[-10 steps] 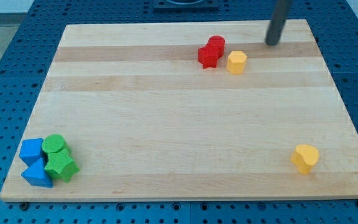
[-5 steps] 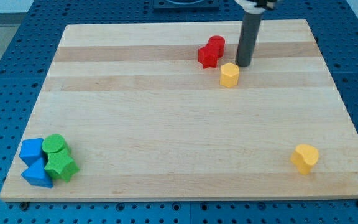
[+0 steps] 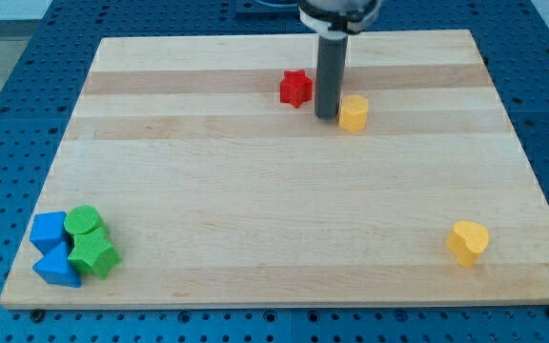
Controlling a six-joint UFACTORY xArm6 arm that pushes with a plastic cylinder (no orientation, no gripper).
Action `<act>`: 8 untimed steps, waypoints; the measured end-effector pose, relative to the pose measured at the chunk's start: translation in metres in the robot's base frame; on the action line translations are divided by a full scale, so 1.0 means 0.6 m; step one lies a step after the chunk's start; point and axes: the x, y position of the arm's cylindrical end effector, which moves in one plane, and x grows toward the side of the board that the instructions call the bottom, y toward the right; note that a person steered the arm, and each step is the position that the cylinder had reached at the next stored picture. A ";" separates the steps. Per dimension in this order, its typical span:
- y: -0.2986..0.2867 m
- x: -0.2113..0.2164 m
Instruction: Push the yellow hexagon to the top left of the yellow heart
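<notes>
The yellow hexagon [image 3: 354, 112] sits in the upper middle of the wooden board [image 3: 255, 191]. My tip [image 3: 326, 116] is down on the board right against the hexagon's left side. The yellow heart [image 3: 468, 242] lies far off near the board's lower right corner. A red star-shaped block [image 3: 295, 88] sits to the upper left of my tip. The red cylinder that stood beside it earlier is not visible; the rod may hide it.
A cluster of two blue blocks [image 3: 50, 232] [image 3: 56, 267] and two green blocks [image 3: 83, 221] [image 3: 92, 254] sits at the board's lower left corner. A blue pegboard table [image 3: 8, 114] surrounds the board.
My tip moved from the upper right to the hexagon's left side. The hexagon shifted slightly down. The red star slid left, and the red cylinder is gone from sight.
</notes>
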 end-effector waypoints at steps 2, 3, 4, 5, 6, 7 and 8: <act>0.033 -0.043; 0.046 0.005; 0.095 0.052; 0.126 0.134; 0.147 0.204; 0.147 0.218; 0.128 0.219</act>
